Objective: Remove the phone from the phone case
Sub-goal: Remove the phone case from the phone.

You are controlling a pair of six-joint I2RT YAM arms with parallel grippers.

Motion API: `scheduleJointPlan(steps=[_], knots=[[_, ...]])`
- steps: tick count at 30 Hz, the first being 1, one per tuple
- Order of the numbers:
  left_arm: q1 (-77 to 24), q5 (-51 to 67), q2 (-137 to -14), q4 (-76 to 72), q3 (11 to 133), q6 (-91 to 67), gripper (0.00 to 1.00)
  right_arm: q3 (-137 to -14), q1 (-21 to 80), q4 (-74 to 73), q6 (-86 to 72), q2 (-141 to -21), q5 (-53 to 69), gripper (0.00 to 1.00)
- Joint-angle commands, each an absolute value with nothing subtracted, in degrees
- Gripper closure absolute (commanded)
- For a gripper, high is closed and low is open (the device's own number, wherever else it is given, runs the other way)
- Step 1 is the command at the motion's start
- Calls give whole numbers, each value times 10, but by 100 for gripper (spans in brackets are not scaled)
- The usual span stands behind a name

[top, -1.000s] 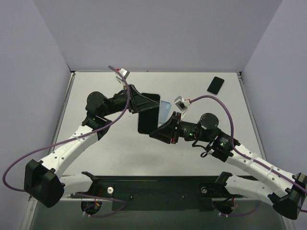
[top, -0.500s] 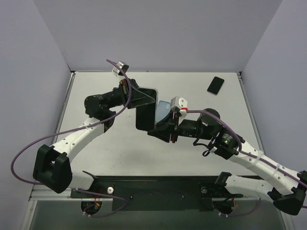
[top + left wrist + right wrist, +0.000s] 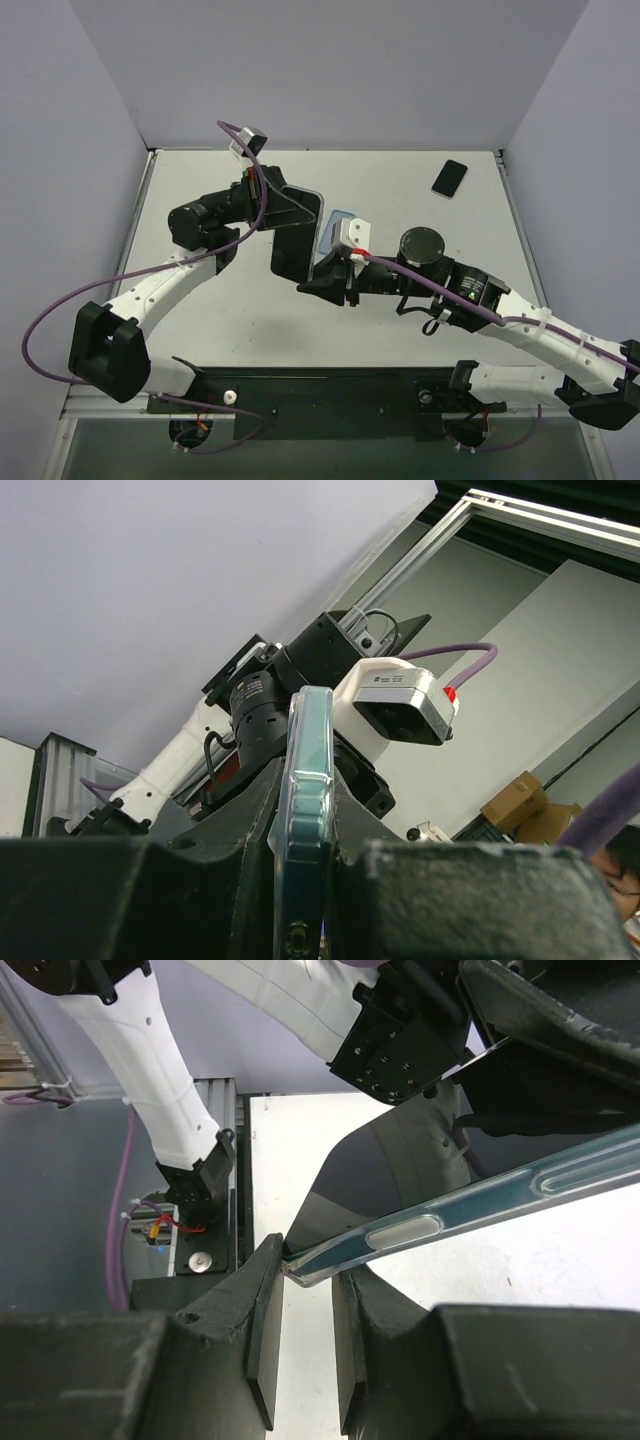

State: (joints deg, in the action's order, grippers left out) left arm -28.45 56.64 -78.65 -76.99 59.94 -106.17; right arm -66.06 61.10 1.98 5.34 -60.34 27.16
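The left gripper [image 3: 300, 212] is clenched on the phone case [image 3: 305, 810], which stands edge-on between its fingers [image 3: 180, 900] in its wrist view, with the phone [image 3: 292, 250] seated inside. The top and right wrist views show the dark screen, held in the air above the table [image 3: 200, 320]. The right wrist view alone shows the right gripper [image 3: 308, 1260] pinching the case's far corner at its fingertips [image 3: 268, 1260], a side button [image 3: 402, 1230] just beyond them
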Motion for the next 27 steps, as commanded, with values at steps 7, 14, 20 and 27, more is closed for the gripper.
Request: scheduleJointPlan(steps=[7,14,20,27], knots=[[-346,508,-807,-846,600,-1194,100,-692,623,2,197,-613,80,100],[-360,511,-815,-846,594,-1192,100,-724,640,-32,239,-633,69,100],[-366,504,-817,-846,588,-1190,100,-722,640,-7,214,-644,31,100],[-346,457,-799,-843,564,-1160,100,-621,633,-5,95,-607,-96,66]])
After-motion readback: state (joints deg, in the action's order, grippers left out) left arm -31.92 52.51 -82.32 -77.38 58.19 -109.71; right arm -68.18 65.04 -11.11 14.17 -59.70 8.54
